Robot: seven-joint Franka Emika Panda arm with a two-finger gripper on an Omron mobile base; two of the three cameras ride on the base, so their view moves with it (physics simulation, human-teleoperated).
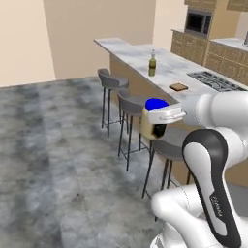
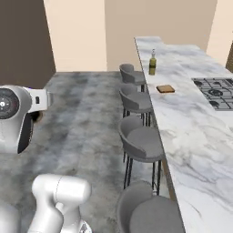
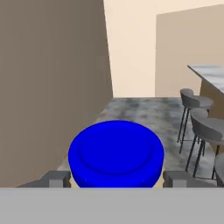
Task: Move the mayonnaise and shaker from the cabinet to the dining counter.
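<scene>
Blue-lidded, the mayonnaise (image 3: 116, 154) sits right under the hand camera, its lid flanked on both sides by the dark fingertips (image 3: 54, 178), so the hand (image 1: 157, 117) is closed on the jar and carries it in the air over the floor beside the stools (image 1: 114, 82). From the left base view the jar hangs at about desk height, near the wooden front of the dining desk (image 1: 169, 68) but not yet over its marble top. Doing this step well likely means keeping the jar upright and the grip firm while the base brings it closer, then lifting it clear of the desk's edge before reaching in. A good set-down spot looks to be the bare marble between the green bottle (image 1: 152, 64) and the small brown board (image 1: 178, 86), or nearer the robot, well apart from the cooktop (image 1: 216, 81). Knocking the bottle or catching a stool back with the arm seems the main risk. Lower until the base rests flat, then release.
</scene>
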